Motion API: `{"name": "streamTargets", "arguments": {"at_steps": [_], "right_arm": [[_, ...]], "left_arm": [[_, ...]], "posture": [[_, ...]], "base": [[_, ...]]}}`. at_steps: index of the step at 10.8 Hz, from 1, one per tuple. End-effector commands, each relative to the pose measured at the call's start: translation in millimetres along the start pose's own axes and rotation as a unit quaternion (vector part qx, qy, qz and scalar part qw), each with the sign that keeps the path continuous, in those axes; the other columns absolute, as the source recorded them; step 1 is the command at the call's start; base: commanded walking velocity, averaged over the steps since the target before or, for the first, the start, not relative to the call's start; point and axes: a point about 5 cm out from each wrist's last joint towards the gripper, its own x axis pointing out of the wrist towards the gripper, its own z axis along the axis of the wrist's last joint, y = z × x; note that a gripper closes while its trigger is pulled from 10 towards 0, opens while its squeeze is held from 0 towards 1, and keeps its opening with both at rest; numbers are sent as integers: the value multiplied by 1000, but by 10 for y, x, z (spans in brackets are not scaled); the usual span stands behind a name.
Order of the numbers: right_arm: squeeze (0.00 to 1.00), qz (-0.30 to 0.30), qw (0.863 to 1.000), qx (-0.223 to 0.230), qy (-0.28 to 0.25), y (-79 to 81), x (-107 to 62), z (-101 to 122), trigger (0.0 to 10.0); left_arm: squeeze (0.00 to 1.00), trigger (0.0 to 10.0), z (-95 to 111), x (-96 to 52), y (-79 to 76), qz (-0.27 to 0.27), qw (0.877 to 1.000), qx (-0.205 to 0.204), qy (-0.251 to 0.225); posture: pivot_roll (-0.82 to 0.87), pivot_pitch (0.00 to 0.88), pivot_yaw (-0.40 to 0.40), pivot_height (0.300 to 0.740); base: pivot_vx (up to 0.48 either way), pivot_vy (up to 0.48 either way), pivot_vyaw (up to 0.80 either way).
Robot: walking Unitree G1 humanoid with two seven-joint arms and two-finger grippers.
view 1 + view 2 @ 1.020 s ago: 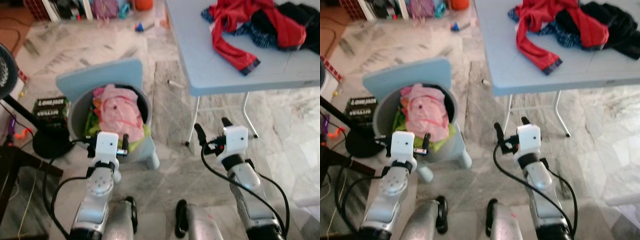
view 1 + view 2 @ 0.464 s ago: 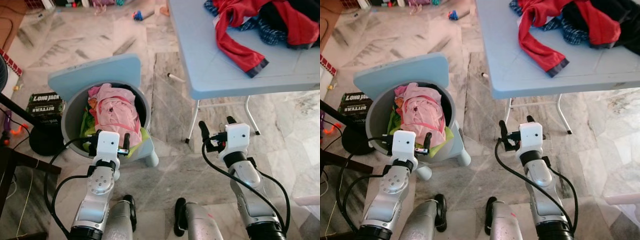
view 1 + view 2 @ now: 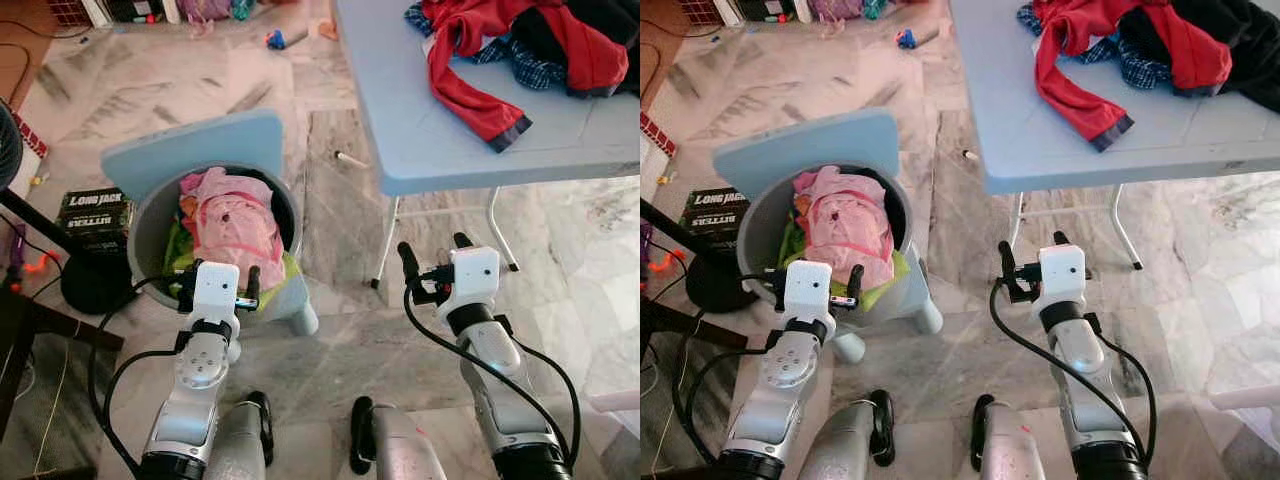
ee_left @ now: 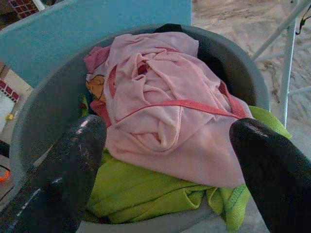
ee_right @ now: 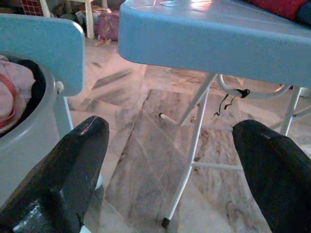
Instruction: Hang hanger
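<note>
Marble floor (image 3: 340, 190), grey-veined, toys scattered at far edge. Folding table (image 3: 440, 120), pale blue, on robot's right; bears heap of clothes (image 3: 520, 45), red, black and checked. Laundry basket (image 3: 150, 225), grey, on blue chair, backrest behind; holds pink garment (image 4: 165, 111) over green garment (image 4: 146, 194). Left gripper (image 3: 217, 288): above basket's near rim, fingers apart, empty. Right gripper (image 3: 433, 262): before the table legs, fingers apart, empty. Hanger: cannot be made out. Black box (image 3: 95, 212), lettered, beside basket.
</note>
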Motion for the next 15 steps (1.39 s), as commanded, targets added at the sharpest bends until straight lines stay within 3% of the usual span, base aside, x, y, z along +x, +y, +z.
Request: {"name": "streamTargets", "arguments": {"at_steps": [1,13,14,15], "right_arm": [[0,-2,1000,0,12,-11,-28,-45,10000],[0,-2,1000,0,12,-11,-28,-45,10000],[0,-4,1000,1,14,-10,-24,-43,10000],[0,-5,1000,21,-2,-29,-45,-17,10000]], "left_arm": [[0,10000,-75,-26,-2,-3,1000,2,18],[0,10000,-75,-26,-2,-3,1000,2,18],[0,10000,-75,-25,-1,-4,1000,2,18],[0,10000,104,77,-4,-22,999,-22,-25]], "posture": [[-25,220,-17,740],[-25,220,-17,740],[0,0,0,740],[-24,222,-12,740]], "base": [[0,0,0],[0,0,0],[0,0,0],[0,0,0]]}}
